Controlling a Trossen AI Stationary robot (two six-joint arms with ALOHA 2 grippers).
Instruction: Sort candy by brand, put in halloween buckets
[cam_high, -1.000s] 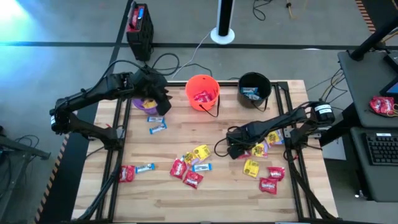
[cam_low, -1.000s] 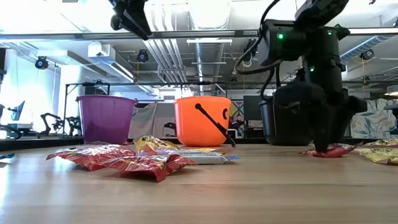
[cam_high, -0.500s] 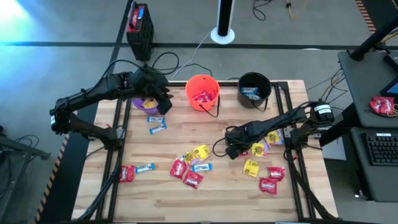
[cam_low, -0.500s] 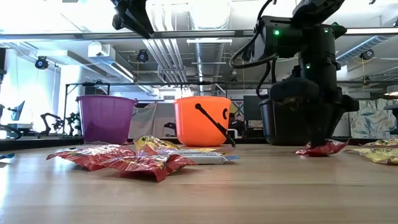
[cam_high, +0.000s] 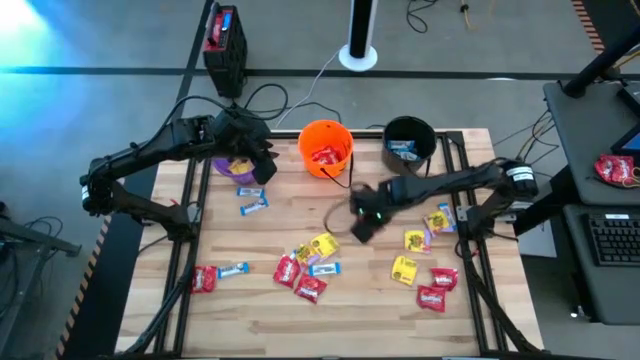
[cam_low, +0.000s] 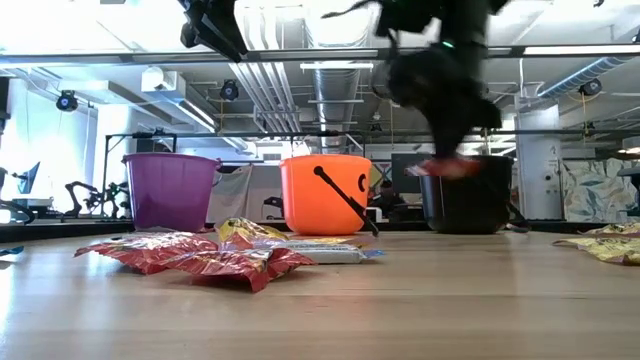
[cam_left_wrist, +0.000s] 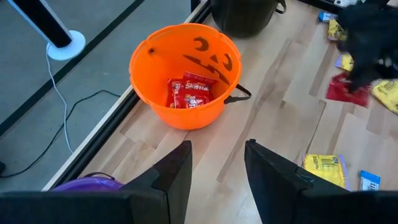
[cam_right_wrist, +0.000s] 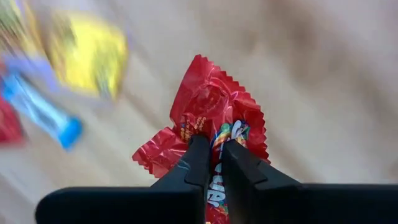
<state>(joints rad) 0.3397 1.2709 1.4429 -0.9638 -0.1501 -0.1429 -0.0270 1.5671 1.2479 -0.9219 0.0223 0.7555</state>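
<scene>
The right gripper (cam_right_wrist: 214, 149) is reaching mid-table, pinching a red candy packet (cam_right_wrist: 214, 106) lifted off the wood. The left gripper (cam_left_wrist: 217, 165) is hovering spread beside the orange bucket (cam_left_wrist: 185, 81); its wrist view shows red packets inside.

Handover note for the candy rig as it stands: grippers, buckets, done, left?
Right gripper: shut on a red packet, lifted mid-table.
Left gripper: open, empty, above the purple bucket.
Orange bucket holds red packets, black bucket blue-and-white ones.
Done: some candy is in all three buckets.
Left: loose red, yellow and blue-and-white packets on the table.
</scene>
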